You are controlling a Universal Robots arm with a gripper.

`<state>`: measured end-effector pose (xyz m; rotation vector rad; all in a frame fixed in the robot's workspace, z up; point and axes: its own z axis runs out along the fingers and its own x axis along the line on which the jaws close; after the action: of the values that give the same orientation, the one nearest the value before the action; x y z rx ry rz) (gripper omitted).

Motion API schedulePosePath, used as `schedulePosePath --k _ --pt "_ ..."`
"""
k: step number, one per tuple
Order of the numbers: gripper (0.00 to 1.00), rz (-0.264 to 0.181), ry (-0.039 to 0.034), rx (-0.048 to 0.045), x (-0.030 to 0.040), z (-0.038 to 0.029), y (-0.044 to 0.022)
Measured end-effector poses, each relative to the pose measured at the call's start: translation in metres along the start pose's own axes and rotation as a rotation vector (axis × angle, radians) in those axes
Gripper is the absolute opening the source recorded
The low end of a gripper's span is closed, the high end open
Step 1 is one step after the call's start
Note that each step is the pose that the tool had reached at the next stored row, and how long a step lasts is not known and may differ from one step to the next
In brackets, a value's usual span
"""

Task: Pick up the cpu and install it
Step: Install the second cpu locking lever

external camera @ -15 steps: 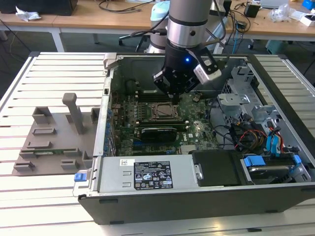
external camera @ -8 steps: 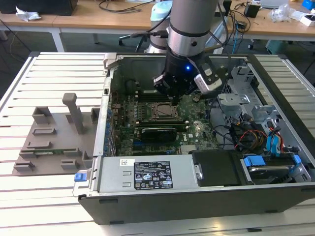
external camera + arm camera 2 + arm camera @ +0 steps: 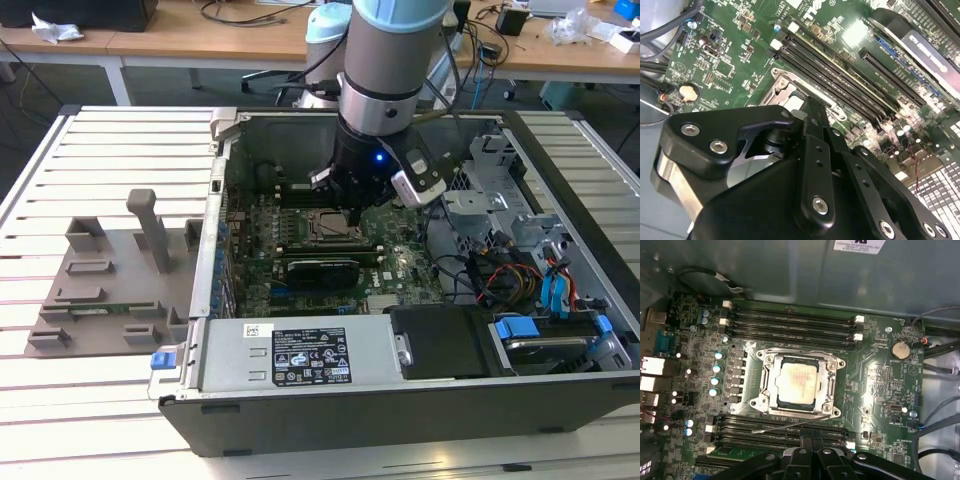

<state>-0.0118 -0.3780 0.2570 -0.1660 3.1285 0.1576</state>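
- White label [image 3: 297, 356] with dark print on the metal box at the front of the computer case [image 3: 400, 420]; a second white label [image 3: 860, 245] on the case wall in the first wrist view. Print not read off.
- cpu [image 3: 798, 382] lies flat inside the socket frame [image 3: 799, 383] on the motherboard [image 3: 880, 390], silvery top up.
- gripper [image 3: 352, 212] hangs over the socket, clear of the cpu.
- Jaws: closed.

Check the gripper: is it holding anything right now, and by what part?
Nothing held, as far as shows. The cpu lies in the socket frame on the motherboard, apart from the gripper above it.
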Motion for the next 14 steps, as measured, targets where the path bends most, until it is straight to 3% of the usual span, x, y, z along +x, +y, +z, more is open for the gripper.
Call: schedulePosePath --k 5,14 --pt "0.11 0.000 0.0001 0.0000 0.0001 0.0119 -0.0012" --pt "0.11 0.000 0.0001 0.0000 0.0002 0.0186 -0.0019"
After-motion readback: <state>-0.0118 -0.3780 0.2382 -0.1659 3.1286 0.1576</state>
